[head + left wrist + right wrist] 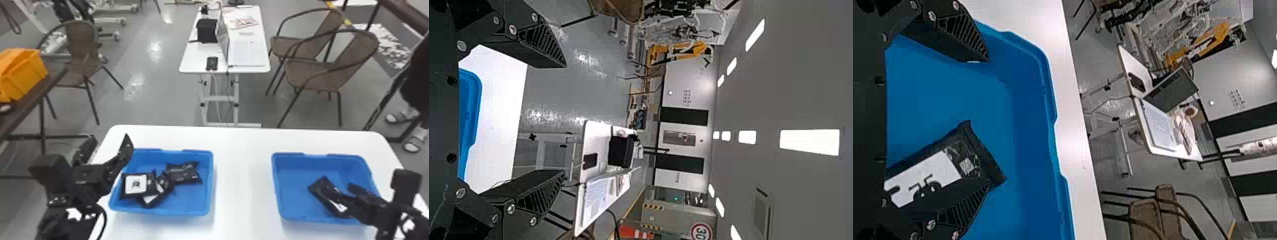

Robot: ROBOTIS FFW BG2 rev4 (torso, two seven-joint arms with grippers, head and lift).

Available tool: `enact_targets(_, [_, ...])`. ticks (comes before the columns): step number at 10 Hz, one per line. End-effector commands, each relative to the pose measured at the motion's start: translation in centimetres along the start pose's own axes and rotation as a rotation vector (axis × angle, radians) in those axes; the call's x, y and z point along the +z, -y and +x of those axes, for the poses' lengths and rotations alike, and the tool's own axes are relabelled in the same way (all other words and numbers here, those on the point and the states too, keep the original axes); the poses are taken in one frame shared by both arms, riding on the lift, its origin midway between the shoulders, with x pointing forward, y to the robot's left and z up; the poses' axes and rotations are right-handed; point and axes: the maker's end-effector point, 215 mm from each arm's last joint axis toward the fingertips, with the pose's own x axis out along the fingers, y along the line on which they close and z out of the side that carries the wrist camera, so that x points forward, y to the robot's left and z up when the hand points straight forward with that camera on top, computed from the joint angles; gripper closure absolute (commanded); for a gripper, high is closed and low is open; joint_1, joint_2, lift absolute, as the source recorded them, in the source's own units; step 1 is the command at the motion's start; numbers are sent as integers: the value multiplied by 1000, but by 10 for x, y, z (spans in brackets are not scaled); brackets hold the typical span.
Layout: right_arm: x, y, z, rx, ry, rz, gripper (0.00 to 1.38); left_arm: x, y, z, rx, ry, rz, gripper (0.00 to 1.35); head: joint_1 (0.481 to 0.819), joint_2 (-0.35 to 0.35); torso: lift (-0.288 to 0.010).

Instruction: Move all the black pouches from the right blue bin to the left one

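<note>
Rt pincer (343,191) open; nr pouch (323,190)

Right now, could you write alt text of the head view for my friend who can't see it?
Two blue bins stand on a white table: the left bin holds several black pouches, the right bin one pouch, with the open right gripper beside it. The open left gripper is near the left bin; behind are chairs and a desk.

Left claw (110,138), right claw (346,199) both agape
</note>
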Motion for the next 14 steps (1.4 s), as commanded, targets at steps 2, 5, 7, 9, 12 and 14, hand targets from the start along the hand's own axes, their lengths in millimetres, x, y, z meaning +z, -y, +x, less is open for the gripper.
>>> enact_targets(2, [-5, 18, 4, -59, -24, 6, 162, -3, 7, 0, -11, -5, -16, 295, 695, 16, 10])
enact_targets(5, [-24, 38, 15, -117, -75, 25, 159, -2, 10, -1, -15, 1, -20, 295, 695, -7, 10])
enact_targets(7, [-47, 50, 17, -144, -121, 59, 157, -2, 11, 0, -18, 2, -26, 295, 695, -18, 10])
enact_targets(9, [-54, 57, 20, -171, -147, 73, 162, -4, 10, -2, -17, -4, -27, 295, 695, -28, 10])
enact_targets(12, [-60, 53, 23, -160, -182, 92, 975, -4, 13, -1, -21, -6, -31, 295, 695, -31, 10])
enact_targets(14, [-74, 47, 13, -173, -234, 134, 1154, -3, 12, -1, -20, -1, -29, 295, 695, -25, 10])
